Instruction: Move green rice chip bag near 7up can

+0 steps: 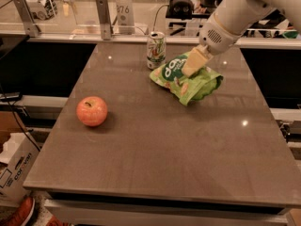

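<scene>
The green rice chip bag hangs from my gripper over the grey table at the back, right of centre, its dark green logo circle facing up and left. The 7up can stands upright just left of the bag, close to its upper left corner. My gripper comes down from the upper right on a white arm and is starting to open at the bag's top edge, its cream fingers still against the crinkled foil.
A red-orange apple sits on the table's left side. A rail with metal posts and clutter runs behind the table. A cardboard box stands on the floor at the left.
</scene>
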`<control>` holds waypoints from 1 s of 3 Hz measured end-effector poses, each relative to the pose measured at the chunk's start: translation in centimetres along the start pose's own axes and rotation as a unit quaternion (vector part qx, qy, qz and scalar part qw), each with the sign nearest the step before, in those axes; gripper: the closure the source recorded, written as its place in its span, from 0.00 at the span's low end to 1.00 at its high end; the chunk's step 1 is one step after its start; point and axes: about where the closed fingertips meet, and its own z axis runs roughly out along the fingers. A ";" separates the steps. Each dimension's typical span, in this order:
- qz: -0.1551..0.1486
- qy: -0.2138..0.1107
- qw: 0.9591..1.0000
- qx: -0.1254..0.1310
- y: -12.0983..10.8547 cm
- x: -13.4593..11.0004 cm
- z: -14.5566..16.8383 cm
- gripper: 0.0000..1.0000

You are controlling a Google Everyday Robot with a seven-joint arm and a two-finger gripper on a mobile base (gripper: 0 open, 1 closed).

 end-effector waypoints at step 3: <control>-0.019 -0.025 0.999 -0.021 -0.4 -1.9 1.8 0.15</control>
